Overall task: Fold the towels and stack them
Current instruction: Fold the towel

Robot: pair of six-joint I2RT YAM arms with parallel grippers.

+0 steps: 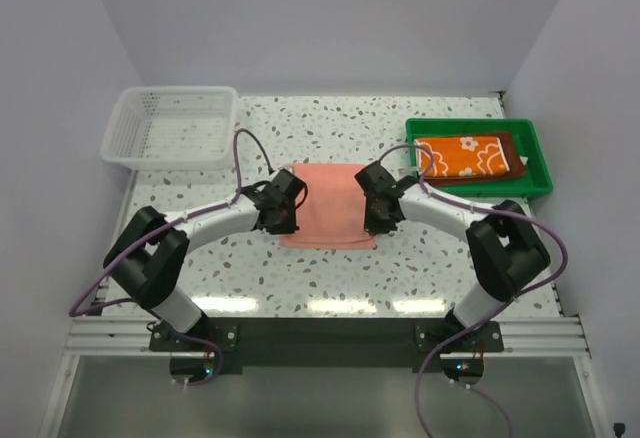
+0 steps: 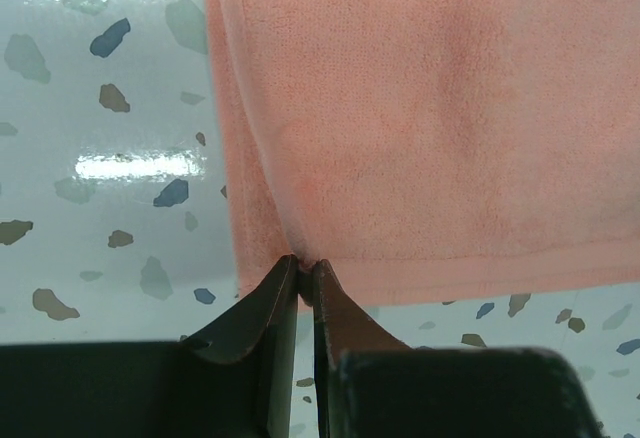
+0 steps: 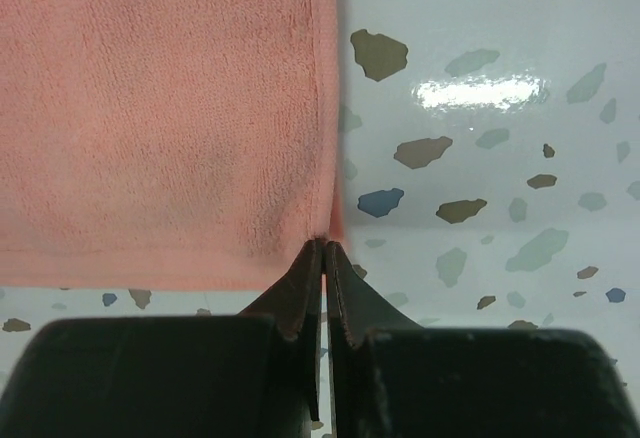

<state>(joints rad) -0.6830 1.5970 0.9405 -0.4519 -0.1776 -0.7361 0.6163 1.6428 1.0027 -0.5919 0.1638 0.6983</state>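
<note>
A salmon pink towel lies spread on the speckled table between my two grippers. My left gripper is shut on the towel's near left corner; in the left wrist view the towel is pinched at the fingertips. My right gripper is shut on the near right corner; in the right wrist view the towel is pinched at the fingertips. An orange towel with white flowers lies folded on a dark brown one in the green tray. The hot pink towel is out of view.
The green plastic tray stands at the back right. A white mesh basket stands at the back left, with nothing visible in it. White walls close in the table on three sides.
</note>
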